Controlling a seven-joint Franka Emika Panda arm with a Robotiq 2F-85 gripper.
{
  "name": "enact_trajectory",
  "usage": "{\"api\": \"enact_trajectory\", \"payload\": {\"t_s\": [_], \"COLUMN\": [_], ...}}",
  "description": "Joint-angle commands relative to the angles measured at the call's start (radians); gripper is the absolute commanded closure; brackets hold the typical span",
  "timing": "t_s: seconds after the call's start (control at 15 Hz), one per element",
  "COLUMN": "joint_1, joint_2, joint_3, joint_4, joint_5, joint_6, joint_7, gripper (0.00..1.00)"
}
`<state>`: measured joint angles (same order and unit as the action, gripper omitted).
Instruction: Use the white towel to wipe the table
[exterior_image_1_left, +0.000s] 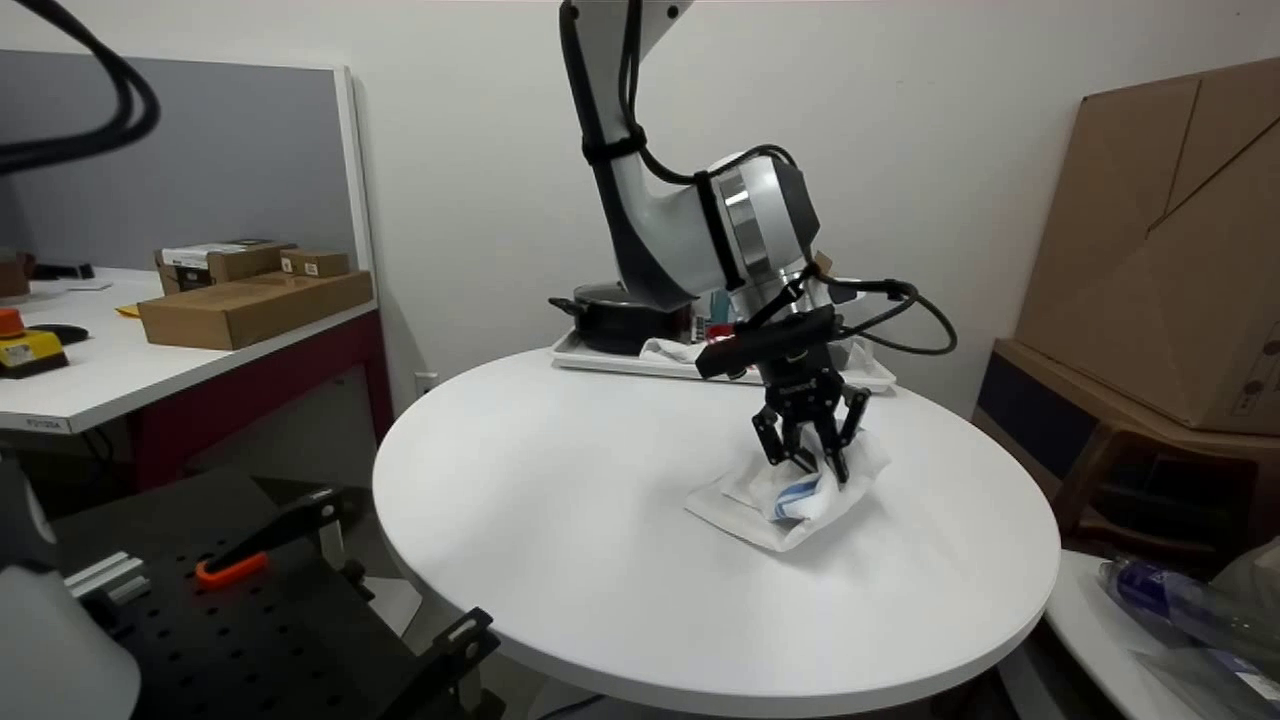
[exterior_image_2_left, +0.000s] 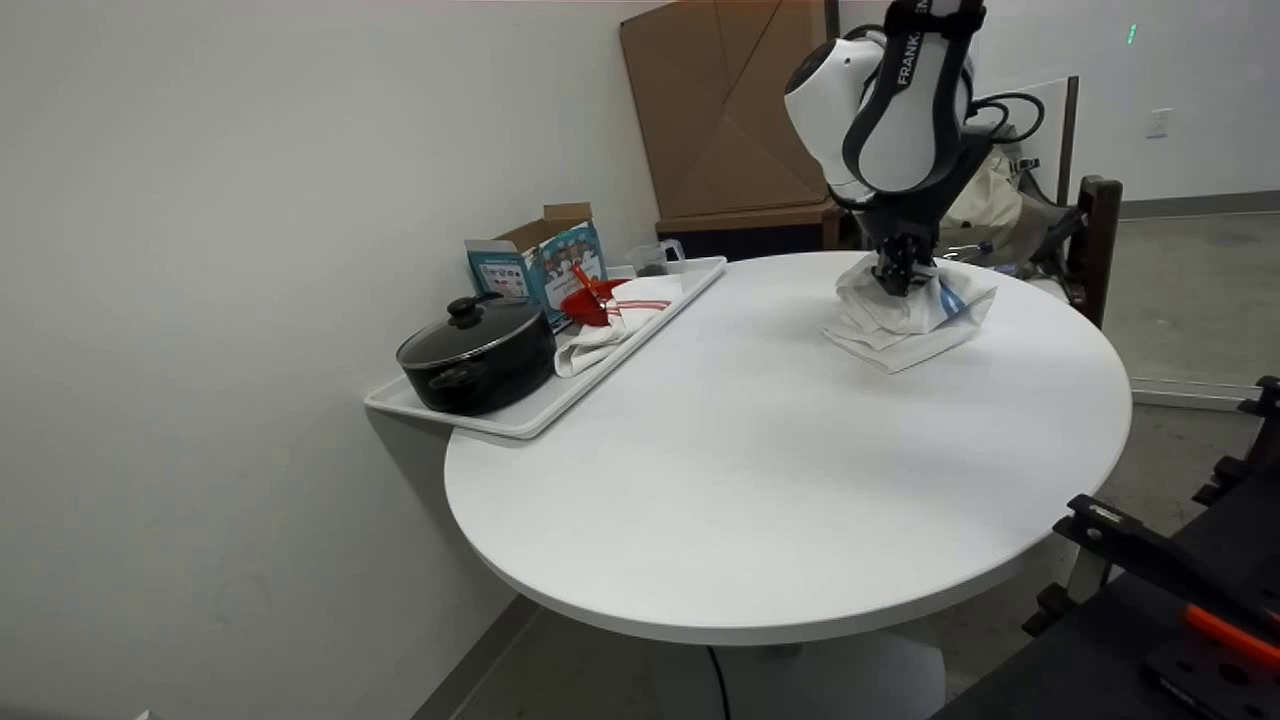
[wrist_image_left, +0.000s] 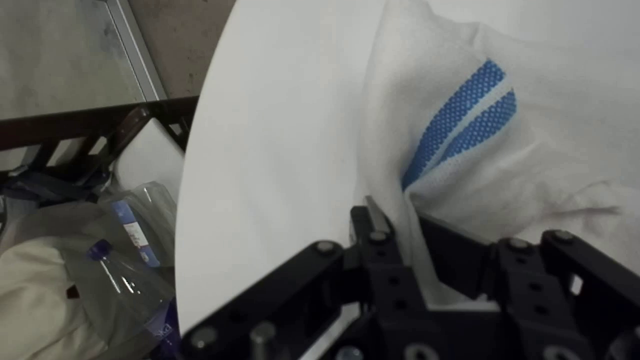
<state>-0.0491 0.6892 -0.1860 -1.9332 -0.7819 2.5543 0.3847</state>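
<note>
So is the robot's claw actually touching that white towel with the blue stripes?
Touching: in the wrist view, the gripper has a fold of the blue-striped white towel pinched between its fingers.

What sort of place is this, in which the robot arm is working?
Probably a robotics lab or office workspace. An exterior view shows what looks like a yellow-and-red emergency-stop button, a gray partition panel and a black perforated plate.

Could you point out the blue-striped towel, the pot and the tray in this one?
Blue-striped towel (wrist_image_left: 510, 160): wrist view, white cloth below its stripes.
Pot (exterior_image_2_left: 505, 370): an exterior view, its dark side wall.
Tray (exterior_image_2_left: 560, 398): an exterior view, its long rim.
</note>
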Motion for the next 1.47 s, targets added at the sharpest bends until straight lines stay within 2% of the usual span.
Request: {"api": "enact_trajectory", "payload": {"t_s": [0.0, 0.47, 0.73, 1.13, 1.4], "joint_1": [-0.002, -0.057, -0.070, -0.008, 0.090], "joint_2": [0.030, 0.046, 0.062, 0.072, 0.047], "joint_3": [-0.045, -0.113, -0.115, -0.085, -0.051], "joint_4": [0.025, 0.049, 0.050, -0.024, -0.101], "joint_5": [0.064, 0.234, 0.317, 0.303, 0.260], "joint_6": [-0.002, -0.027, -0.045, -0.030, 0.006], "joint_7": [-0.010, -0.044, -0.124, -0.204, -0.237], "gripper": [0.95, 0.95, 0.94, 0.94, 0.94]}}
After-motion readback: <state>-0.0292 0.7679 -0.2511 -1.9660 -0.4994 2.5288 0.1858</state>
